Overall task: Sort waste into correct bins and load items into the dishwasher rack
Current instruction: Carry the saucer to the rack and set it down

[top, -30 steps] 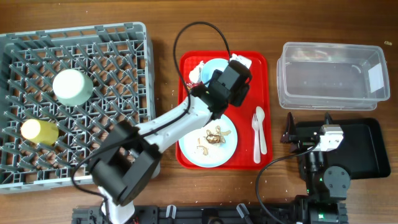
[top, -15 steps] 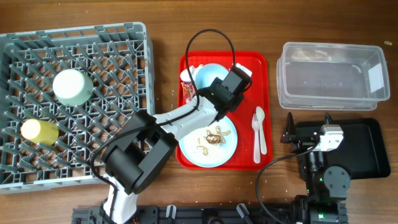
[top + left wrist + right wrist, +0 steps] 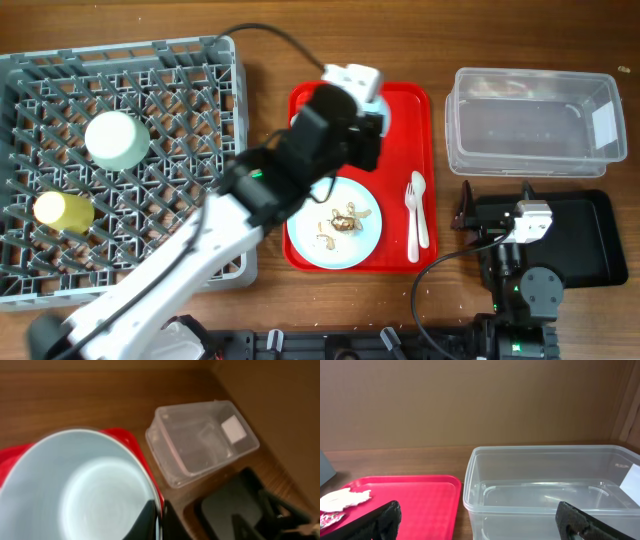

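Note:
My left gripper [image 3: 159, 521] is shut on the rim of the pale blue bowl [image 3: 85, 485], one finger inside and one outside. In the overhead view the raised left arm [image 3: 300, 160] covers most of that bowl above the red tray [image 3: 405, 130]. The pale blue plate [image 3: 310, 245] holds brownish food scraps [image 3: 343, 220]. White cutlery [image 3: 417, 208] lies on the tray's right side. A white tissue [image 3: 342, 499] and red wrapper [image 3: 327, 517] lie on the tray's far end. My right gripper [image 3: 477, 525] is open and holds nothing.
The grey dishwasher rack [image 3: 238, 120] at the left holds an upturned mint-green bowl [image 3: 117, 138] and a yellow cup [image 3: 62, 210]. The clear tub [image 3: 535, 120] stands at the back right. The black tray [image 3: 590, 240] lies under the right arm.
The left gripper closed on the pale blue bowl's rim and the arm rose over the tray with it. The right arm has not moved.

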{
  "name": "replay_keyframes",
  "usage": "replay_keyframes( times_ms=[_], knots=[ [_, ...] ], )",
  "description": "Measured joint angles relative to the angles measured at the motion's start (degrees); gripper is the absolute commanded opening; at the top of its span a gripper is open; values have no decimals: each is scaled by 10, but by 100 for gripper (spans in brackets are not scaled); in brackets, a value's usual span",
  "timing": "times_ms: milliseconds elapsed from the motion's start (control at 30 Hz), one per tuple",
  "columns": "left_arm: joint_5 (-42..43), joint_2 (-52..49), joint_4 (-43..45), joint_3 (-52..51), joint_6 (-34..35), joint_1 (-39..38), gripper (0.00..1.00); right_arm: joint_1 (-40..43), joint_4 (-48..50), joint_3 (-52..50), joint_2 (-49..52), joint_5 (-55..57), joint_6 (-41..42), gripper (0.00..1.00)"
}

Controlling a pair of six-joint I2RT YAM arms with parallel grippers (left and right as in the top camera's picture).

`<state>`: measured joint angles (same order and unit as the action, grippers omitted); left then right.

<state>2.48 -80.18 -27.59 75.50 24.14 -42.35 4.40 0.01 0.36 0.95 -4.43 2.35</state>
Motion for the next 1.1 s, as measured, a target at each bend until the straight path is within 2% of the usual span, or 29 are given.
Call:
replay_keyframes(
  times_ms=[133,233,333,400,500,633,733,867,967,1067,1100],
  knots=[
    [4,134,-224,3,143,159,4,0,0,0,0,0,0,100],
    [30,205,-275,2,190,305,4,0,0,0,0,0,0,100],
    [162,231,-275,0,194,533,4,0,0,0,0,0,0,100],
    [252,219,-273,-13,183,632,4,0,0,0,0,0,0,100],
    [424,152,-269,-57,132,782,4,0,0,0,0,0,0,100],
    [576,25,-260,-131,48,887,4,0,0,0,0,0,0,100],
    [668,-66,-257,-144,-31,942,4,0,0,0,0,0,0,100],
    [721,-150,-258,-146,-83,980,4,0,0,0,0,0,0,100],
    [722,-159,-264,-146,-99,1009,5,0,0,0,0,0,0,100],
    [695,-159,-295,-147,-104,1028,39,0,0,0,0,0,0,100],
    [683,-159,-302,-148,-107,1034,55,0,0,0,0,0,0,100]
  ],
)
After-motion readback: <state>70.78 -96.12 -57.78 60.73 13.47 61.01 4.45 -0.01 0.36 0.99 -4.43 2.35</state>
